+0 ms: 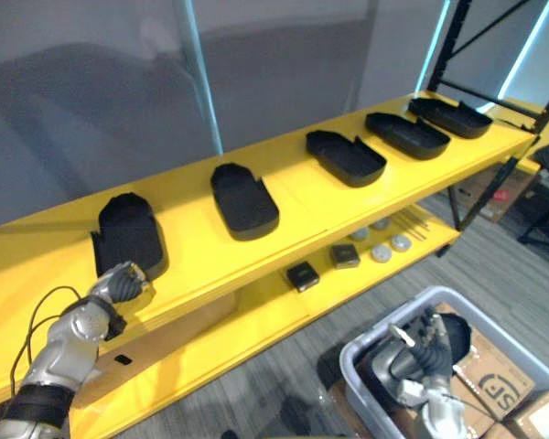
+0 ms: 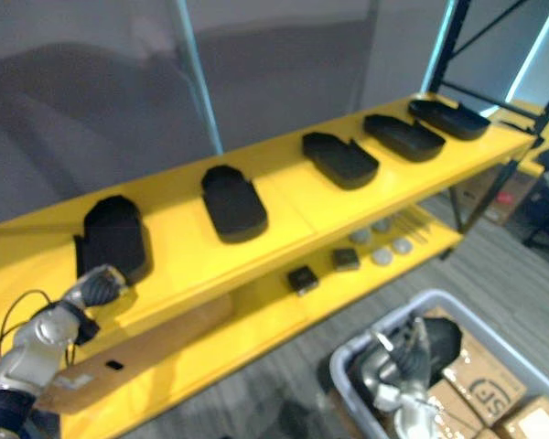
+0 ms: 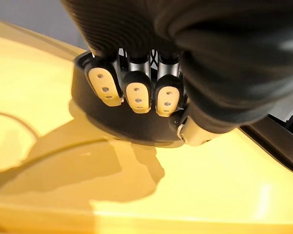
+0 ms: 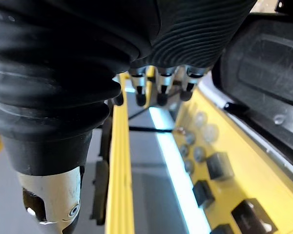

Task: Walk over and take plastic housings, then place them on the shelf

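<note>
Grey wall backs a yellow shelf that runs from near left to far right, above grey carpet. Five black housings lie on its top board in a spaced row, none touching another. Each is a shallow, matt, tray-like shell with a raised rim, one end rounded and the other squared or notched, open side up. The end housing at the robot's left lies flat on the board, and the left hand is at its near end. In the left wrist view the fingers are curled over its rim side by side, pads pressed to the outer wall, with the thumb closed against the same wall just beside them. The lower board carries small black boxes and round grey discs, near one another. A grey bin stands on the floor at lower right, with cardboard boxes inside it. The right hand is inside the bin, just beside another black shell lying there. In the right wrist view its fingers hang loosely in a row with nothing between them.
</note>
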`<state>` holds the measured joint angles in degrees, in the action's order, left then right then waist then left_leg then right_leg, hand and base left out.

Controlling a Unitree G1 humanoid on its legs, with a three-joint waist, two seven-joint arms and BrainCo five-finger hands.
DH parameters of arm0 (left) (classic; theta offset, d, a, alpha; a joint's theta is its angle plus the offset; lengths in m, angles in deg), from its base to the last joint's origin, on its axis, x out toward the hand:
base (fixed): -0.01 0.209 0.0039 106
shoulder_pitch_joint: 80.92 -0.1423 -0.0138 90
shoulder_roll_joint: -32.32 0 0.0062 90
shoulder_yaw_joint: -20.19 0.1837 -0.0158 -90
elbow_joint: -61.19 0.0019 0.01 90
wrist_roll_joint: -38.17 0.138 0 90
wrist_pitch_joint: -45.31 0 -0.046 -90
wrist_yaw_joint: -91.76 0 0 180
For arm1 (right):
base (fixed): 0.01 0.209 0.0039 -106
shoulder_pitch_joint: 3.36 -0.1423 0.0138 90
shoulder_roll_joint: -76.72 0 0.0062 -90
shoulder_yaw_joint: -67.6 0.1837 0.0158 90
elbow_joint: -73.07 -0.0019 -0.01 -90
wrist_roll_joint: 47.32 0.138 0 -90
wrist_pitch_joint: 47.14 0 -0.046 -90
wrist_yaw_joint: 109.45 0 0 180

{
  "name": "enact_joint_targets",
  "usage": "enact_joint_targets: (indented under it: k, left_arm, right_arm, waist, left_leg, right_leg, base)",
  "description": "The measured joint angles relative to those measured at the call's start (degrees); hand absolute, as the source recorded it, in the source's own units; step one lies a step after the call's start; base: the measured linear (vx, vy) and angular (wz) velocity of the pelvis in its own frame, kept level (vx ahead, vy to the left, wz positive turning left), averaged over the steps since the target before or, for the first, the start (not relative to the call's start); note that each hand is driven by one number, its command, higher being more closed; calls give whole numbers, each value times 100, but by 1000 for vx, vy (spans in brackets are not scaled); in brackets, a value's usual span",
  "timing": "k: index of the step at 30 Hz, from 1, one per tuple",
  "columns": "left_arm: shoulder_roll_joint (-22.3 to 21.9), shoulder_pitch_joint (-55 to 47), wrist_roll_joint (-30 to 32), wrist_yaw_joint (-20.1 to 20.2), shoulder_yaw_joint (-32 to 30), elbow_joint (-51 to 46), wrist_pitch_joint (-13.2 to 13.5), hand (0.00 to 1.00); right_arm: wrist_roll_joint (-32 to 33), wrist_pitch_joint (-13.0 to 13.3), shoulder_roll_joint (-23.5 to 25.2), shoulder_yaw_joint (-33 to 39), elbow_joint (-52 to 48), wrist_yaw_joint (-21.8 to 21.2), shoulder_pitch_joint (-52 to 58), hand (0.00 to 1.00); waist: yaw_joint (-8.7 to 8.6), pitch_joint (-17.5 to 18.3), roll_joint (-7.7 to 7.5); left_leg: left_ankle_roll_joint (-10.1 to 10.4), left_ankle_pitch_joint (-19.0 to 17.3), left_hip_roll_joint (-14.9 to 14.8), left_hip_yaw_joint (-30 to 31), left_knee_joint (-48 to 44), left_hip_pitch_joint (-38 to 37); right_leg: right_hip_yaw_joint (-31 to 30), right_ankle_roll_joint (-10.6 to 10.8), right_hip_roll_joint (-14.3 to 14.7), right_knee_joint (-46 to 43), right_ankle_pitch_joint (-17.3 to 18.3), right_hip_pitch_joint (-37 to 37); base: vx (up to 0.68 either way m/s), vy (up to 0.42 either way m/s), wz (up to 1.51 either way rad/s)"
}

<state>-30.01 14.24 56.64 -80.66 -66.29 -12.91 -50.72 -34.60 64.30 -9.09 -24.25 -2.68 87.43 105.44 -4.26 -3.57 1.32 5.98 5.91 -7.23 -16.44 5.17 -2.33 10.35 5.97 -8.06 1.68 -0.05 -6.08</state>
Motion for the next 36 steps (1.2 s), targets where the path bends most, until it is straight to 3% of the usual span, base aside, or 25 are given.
enact_joint_targets:
  k: [16, 19, 24, 27, 32, 33, 34, 35, 36]
  left_arm:
    - [0, 118, -74, -116, -1, 2, 25, 100]
    - [-9, 51, -574, -251, -80, -588, 119, 100]
    - [-172, -196, -1911, -258, -845, -2531, 634, 100]
    - [-366, -323, -2712, -402, -1425, -3313, 1147, 100]
    - [-874, -639, -3110, -1296, -2115, -3553, 2072, 100]
    - [-1111, -837, -3215, -1519, -2273, -3722, 2351, 100]
    - [-1168, -882, -3220, -1560, -2303, -3757, 2411, 100]
    - [-1376, -1056, -3218, -1717, -2415, -3928, 2637, 100]
    - [-1569, -1268, -3209, -1885, -2545, -4077, 2850, 0]
  right_arm:
    - [-1, 7, 17, -10, 8, -50, -2, 0]
    - [-4, 7, 20, 2, -1, -29, 7, 0]
    - [-14, 10, 55, 84, -192, 69, 86, 0]
    - [-79, 79, 132, 171, -271, 87, 69, 0]
    - [-311, 81, 262, 192, -352, 309, 56, 0]
    - [-402, 79, 350, 227, -352, 370, 70, 0]
    - [-424, 79, 367, 232, -353, 397, 75, 0]
    - [-465, 79, 436, 264, -349, 496, 86, 0]
    - [-481, 80, 519, 301, -320, 608, 76, 0]
  waist:
    - [-83, -36, 50]
    - [-38, -34, 47]
    - [24, -35, 72]
    - [53, 0, 142]
    - [111, 76, 235]
    - [162, 77, 208]
    - [171, 83, 198]
    - [195, 117, 145]
    - [216, 163, 99]
  left_leg:
    - [2, -6, -16, -24, 1, 7]
    - [0, 5, -17, -30, 0, 44]
    - [-6, 26, -18, 44, 0, 47]
    - [-15, 50, -19, 119, 1, 53]
    - [-26, 107, -21, 260, 1, 155]
    - [-18, 114, -19, 322, 2, 164]
    - [-17, 114, -19, 328, 1, 169]
    - [-14, 118, -18, 353, 1, 195]
    - [-19, 133, -13, 404, 1, 242]
  right_leg:
    - [-60, -11, 12, -7, 19, 27]
    - [-79, -8, 17, -48, 11, 97]
    - [20, -46, 17, -148, 37, 100]
    - [73, -104, 19, -197, 91, 97]
    - [247, -70, 20, -190, 134, 111]
    - [277, -38, 21, -190, 156, 100]
    - [285, -36, 21, -190, 158, 100]
    - [329, -29, 19, -189, 163, 100]
    - [376, -29, 20, -185, 165, 106]
  base:
    - [-1, 0, 0]
    - [0, 1, -3]
    - [-3, -1, 7]
    - [-35, -1, 11]
    - [-49, 0, 16]
    - [-27, -5, 14]
    - [-16, -9, 14]
    - [7, -11, 17]
    - [13, -12, 19]
